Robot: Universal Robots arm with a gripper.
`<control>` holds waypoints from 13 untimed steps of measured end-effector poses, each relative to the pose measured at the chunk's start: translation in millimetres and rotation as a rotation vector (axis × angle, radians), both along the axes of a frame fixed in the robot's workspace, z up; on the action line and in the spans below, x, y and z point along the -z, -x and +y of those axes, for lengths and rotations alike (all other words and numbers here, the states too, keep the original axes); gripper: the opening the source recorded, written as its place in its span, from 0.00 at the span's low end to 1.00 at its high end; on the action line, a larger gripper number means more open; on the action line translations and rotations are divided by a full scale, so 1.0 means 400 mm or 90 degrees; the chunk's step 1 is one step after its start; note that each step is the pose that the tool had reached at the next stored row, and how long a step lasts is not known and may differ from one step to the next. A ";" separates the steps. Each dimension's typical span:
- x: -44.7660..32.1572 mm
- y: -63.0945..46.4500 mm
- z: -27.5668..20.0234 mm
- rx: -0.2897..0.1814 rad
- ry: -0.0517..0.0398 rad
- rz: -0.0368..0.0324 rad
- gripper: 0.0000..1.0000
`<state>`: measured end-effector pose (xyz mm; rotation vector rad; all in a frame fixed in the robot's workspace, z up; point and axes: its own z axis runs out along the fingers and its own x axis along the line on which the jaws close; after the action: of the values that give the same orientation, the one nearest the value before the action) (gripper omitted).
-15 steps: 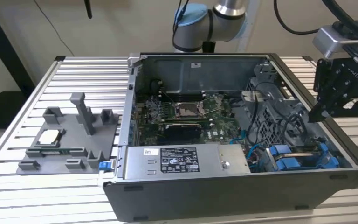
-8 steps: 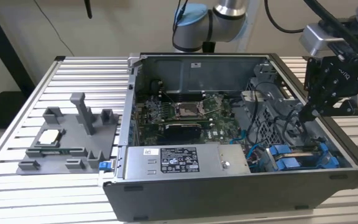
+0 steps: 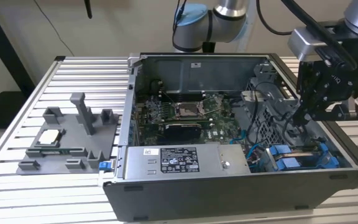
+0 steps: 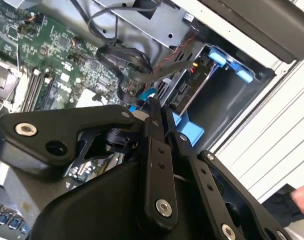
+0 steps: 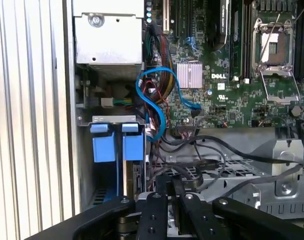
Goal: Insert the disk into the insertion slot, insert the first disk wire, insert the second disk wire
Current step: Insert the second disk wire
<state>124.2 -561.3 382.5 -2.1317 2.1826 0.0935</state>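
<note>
Power supply box (image 3: pixel 185 161) is sitting nearest, at the case's front wall. Blue-framed disk (image 3: pixel 303 156) is lying in its bay at 4 o'clock of the motherboard (image 3: pixel 185 114). End effector (image 3: pixel 303 119), fingers (image 5: pixel 164 210) pinched narrow, is hovering just above it.

Black-and-white label (image 3: pixel 179 160) on the grey power supply box (image 3: pixel 229 161), beside a smaller white sticker (image 3: pixel 148 151): print too fine to make out. White sticker (image 3: pixel 195 65) on the case's rear wall (image 3: pixel 229 70): illegible. White silk-screened lettering (image 5: pixel 223 76) on the green motherboard (image 5: pixel 227 107), beside the finned heatsink (image 5: pixel 190 75); its component markings are too small to read.
</note>
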 end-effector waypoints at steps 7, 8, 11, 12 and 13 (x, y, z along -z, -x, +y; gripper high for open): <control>0.001 0.005 -0.020 -0.002 0.0008 -0.0008 0.16; 0.001 0.005 -0.020 -0.002 0.0008 -0.0008 0.16; 0.001 0.005 -0.020 -0.002 0.0010 -0.0008 0.16; 0.001 0.005 -0.021 -0.002 0.0013 -0.0008 0.16; 0.001 0.005 -0.021 -0.002 0.0016 -0.0008 0.16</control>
<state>122.3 -569.7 382.0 -2.1365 2.1795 0.0896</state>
